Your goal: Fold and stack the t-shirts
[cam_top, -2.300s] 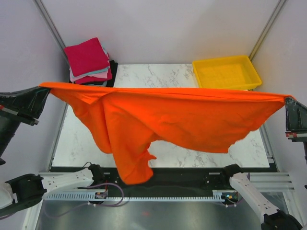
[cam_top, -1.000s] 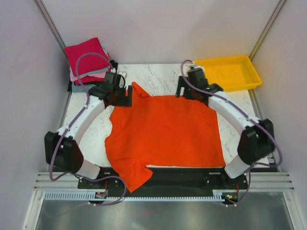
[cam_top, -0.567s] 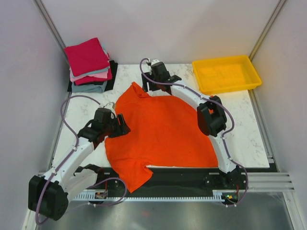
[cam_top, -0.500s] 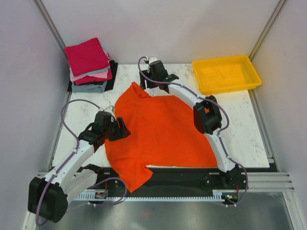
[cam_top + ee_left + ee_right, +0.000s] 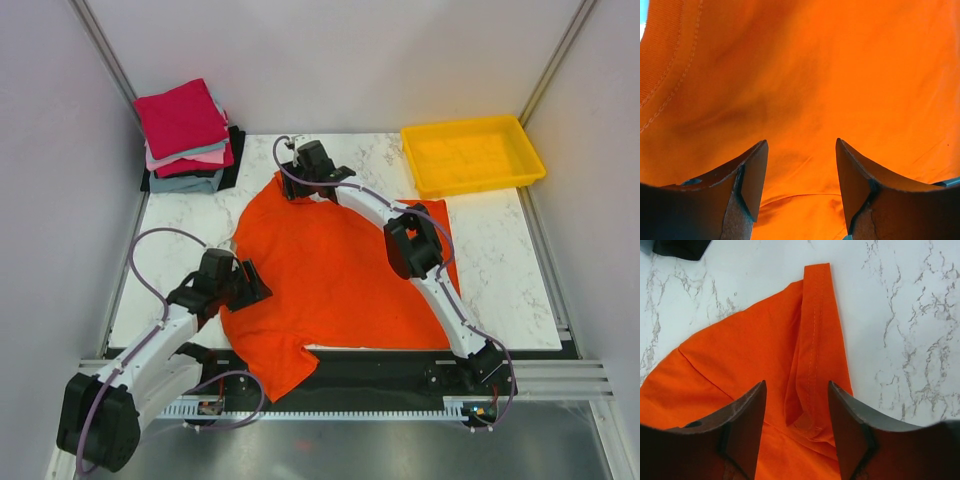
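**Top view.** Orange-red t-shirt spread nearly flat over the middle of the marble table, shallow wrinkles across the body, near part draped over the near edge, one lobe of cloth hanging lowest toward the near left corner. Stack of folded t-shirts at the far left corner, partly overhanging it: crimson on top, then pink, then grey-blue, black cloth at the bottom. Yellow tray at the far right corner, almost touching the shirt. Left gripper low at the shirt's left margin, nearer the near edge than the far one, pointing inward over the cloth. Right arm reaching diagonally across the shirt from the near right; right gripper at the shirt's far left tip, near the far edge, beside the stack but apart from it.

**Left wrist view.** Left gripper with jaws parted, a clear gap between the two fingers; orange cloth filling the whole field beyond them, a stitched band at the upper left. Nothing pinched; contact between fingertips and cloth not discernible.

**Right wrist view.** Right gripper likewise spread apart, straddling a sleeve folded double on itself, stitched hem running lengthwise between the fingers; bare marble on the right side of the sleeve and beyond its end. Nothing clamped.
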Motion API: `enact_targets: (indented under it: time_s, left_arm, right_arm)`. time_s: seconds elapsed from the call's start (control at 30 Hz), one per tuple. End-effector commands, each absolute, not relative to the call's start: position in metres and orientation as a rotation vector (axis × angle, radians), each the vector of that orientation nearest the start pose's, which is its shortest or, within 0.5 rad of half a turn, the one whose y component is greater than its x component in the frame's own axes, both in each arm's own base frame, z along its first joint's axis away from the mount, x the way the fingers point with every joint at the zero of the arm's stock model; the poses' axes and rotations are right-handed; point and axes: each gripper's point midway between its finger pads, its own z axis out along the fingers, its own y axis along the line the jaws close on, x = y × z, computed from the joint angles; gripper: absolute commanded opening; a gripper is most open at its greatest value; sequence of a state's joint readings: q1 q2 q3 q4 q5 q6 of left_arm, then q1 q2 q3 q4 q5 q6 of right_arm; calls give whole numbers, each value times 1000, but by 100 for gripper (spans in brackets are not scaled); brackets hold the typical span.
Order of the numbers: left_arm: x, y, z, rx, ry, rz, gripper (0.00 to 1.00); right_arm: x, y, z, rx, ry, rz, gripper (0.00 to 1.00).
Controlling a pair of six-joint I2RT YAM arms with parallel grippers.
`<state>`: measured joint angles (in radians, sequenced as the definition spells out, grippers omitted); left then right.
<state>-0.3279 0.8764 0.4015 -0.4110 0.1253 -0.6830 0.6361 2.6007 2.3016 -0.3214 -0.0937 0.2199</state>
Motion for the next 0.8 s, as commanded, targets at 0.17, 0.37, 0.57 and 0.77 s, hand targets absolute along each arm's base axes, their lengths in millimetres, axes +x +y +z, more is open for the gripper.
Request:
enact_targets:
  time_s: [0.17,0.37,0.57,0.77]
  left_arm:
    - [209,-117,53,-446,2450,-577,63]
    - [208,-116,52,-450,2448,-572,63]
    - [207,-115,47,-452,2451,-563,63]
    - [206,-114,45,-459,2451,-561,60]
  right_arm:
    - [529,429,57,-560,2149,578,54]
    - [522,424,46,-579,2173,564,53]
    - [520,419,41,-579,2174,542,40]
    - [529,416,49,-551,2148,498,7]
